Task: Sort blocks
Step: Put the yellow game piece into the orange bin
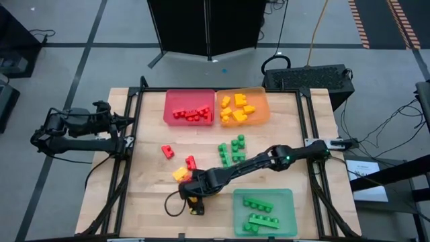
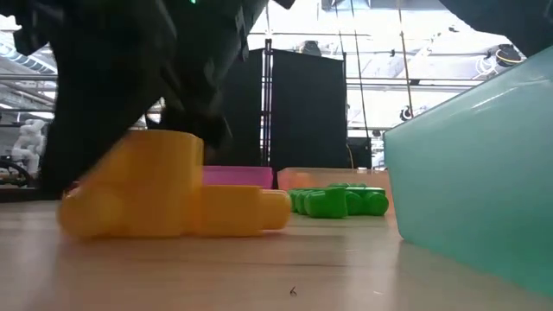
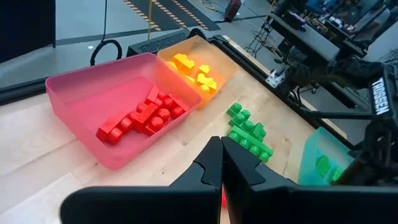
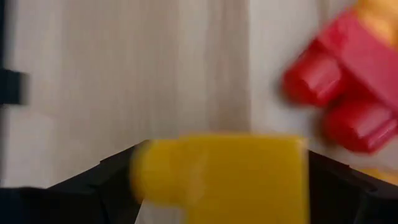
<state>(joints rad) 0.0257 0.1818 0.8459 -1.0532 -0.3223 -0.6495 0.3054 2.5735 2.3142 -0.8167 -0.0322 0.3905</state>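
Note:
My right gripper (image 1: 193, 199) reaches down near the table's near edge, left of the green tray (image 1: 263, 212), and is shut on a yellow block (image 4: 217, 171). That block fills the low view's left side (image 2: 164, 199) under the dark gripper. Another yellow block (image 1: 180, 173) and two red blocks (image 1: 167, 151) (image 1: 191, 162) lie on the wood close by, and a red block (image 4: 348, 93) shows beyond the fingers. Several green blocks (image 1: 232, 149) lie mid-table. My left gripper (image 3: 222, 158) is shut and waits at the left edge (image 1: 124, 140). My right gripper pinches the yellow block between its two fingers (image 4: 106, 180), one on each opposite side (image 4: 298, 168). The fingers come from above, slanting down from the table's right. The block sits low at the tabletop (image 2: 173, 231); whether it rests on the wood I cannot tell.
The red tray (image 1: 189, 107) with red blocks and the orange tray (image 1: 242, 105) with yellow blocks stand side by side at the far edge. The green tray holds green blocks. A cable (image 1: 173, 205) loops on the wood by the right gripper. Bare wood lies left of the red blocks.

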